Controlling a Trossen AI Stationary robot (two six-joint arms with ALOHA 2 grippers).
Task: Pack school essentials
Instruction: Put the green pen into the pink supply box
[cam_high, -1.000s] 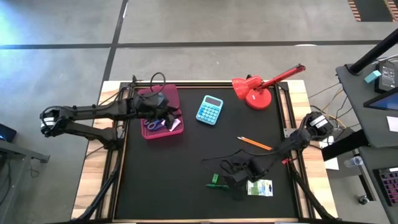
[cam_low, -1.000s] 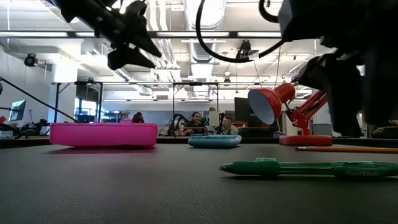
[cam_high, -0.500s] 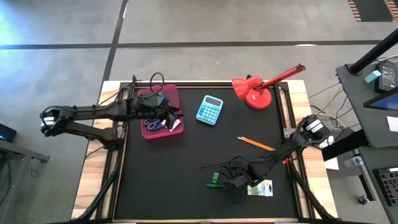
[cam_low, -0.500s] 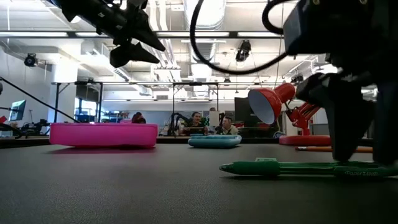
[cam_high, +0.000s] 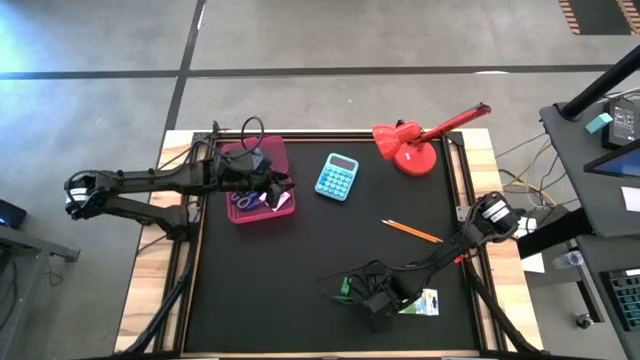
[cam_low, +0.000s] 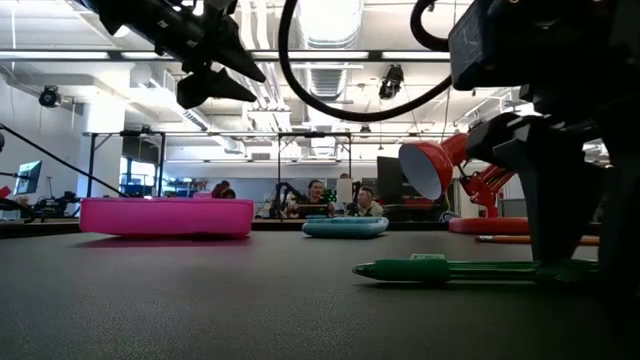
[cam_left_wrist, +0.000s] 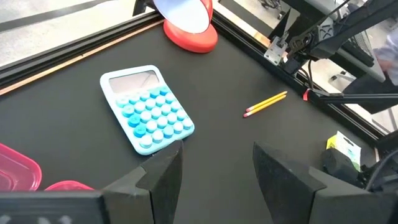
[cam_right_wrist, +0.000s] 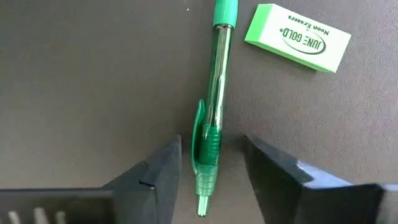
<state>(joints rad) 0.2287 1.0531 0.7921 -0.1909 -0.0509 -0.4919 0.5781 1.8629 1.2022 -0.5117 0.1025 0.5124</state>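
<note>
The right gripper (cam_right_wrist: 210, 163) is down at the near side of the table, jaws apart astride the clip end of the green pen (cam_right_wrist: 214, 93), not yet clamped on it. The green eraser (cam_right_wrist: 297, 37) lies just beside the pen, and the white-green packet (cam_high: 422, 300) by the same arm. The two orange pencils lie farther back. The left gripper (cam_left_wrist: 214, 165) hangs over the pink box (cam_high: 262, 182), jaws apart and empty; the box already holds the blue-handled scissors (cam_high: 246, 200). By my judgement, packing is under halfway.
</note>
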